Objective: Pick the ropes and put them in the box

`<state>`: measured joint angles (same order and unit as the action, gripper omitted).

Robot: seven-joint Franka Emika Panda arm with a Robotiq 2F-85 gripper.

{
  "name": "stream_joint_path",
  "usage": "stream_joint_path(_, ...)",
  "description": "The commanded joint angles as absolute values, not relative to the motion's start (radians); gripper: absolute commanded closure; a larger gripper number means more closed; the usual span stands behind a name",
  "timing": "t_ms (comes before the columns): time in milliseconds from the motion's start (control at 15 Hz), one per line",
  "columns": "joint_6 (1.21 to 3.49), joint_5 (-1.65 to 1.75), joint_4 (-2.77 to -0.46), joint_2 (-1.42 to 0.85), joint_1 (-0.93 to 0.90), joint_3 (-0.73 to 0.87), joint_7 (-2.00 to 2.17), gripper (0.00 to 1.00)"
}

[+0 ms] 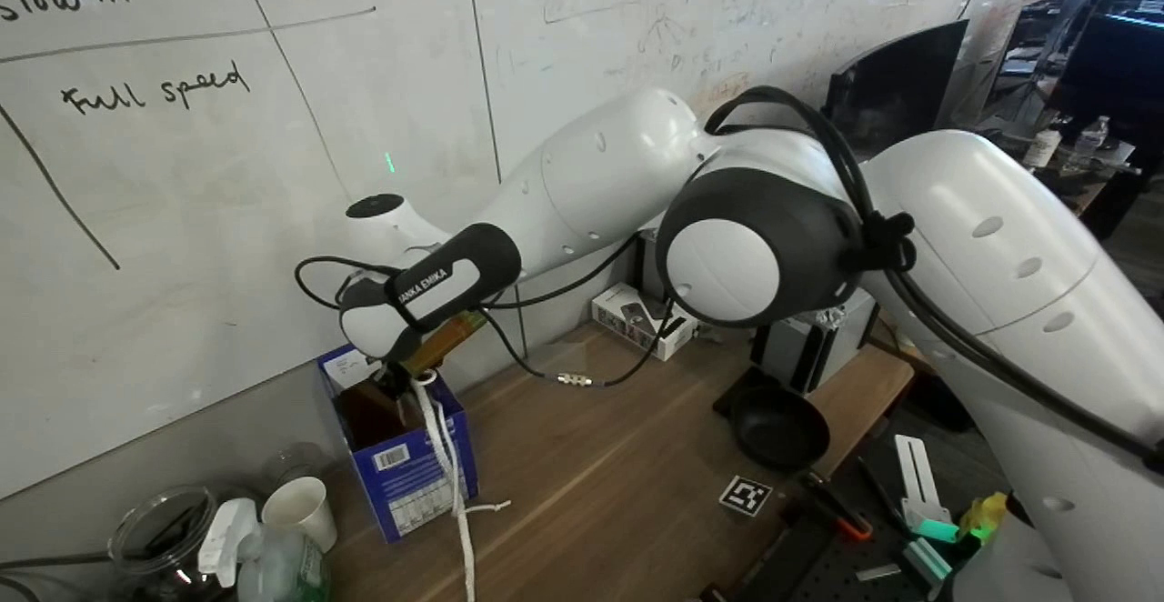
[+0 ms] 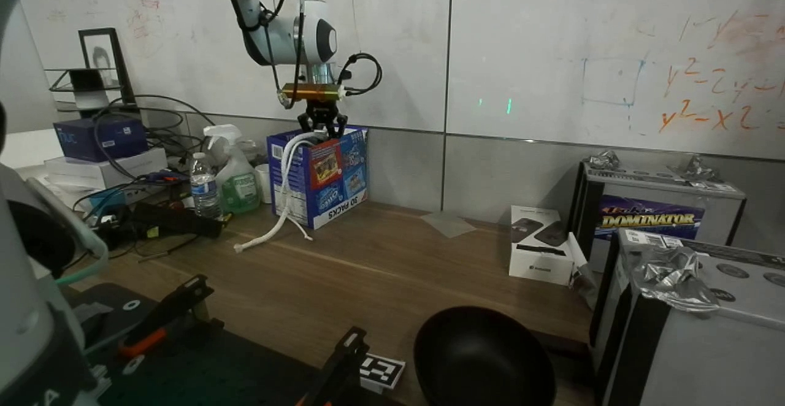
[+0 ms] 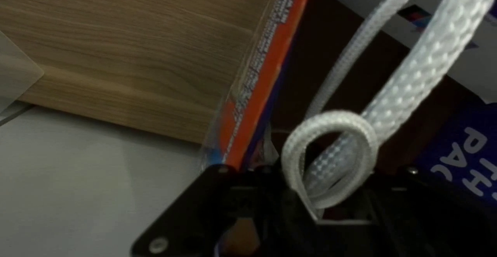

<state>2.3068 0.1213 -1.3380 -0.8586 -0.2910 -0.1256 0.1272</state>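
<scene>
In an exterior view the gripper (image 2: 322,130) hangs a bit left of center, upper half, just over the opening of the blue box (image 2: 334,188). Its fingers have got the white rope (image 2: 286,176) pinched, with a little loop (image 3: 337,119) lower right of center in the wrist view. What else I can see drapes outside the box, one tail trailing down-left onto the wooden table (image 2: 380,252).

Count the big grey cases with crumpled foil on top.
2. In an exterior view, the nearer case stands at the picture's right edge; the farther case stands behind it, closer to the whiteboard. Others may be hidden or out of frame.
</scene>
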Motion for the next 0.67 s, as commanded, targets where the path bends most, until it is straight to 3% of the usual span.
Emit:
stream_joint_path(0, 2.259, 0.071, -1.278, -0.885, -0.292, -0.151, 0.092, 0.95)
stream_joint_path(600, 2.217, -0.005, -1.267, -0.886, -0.306, -0.211, 0.038, 0.95)
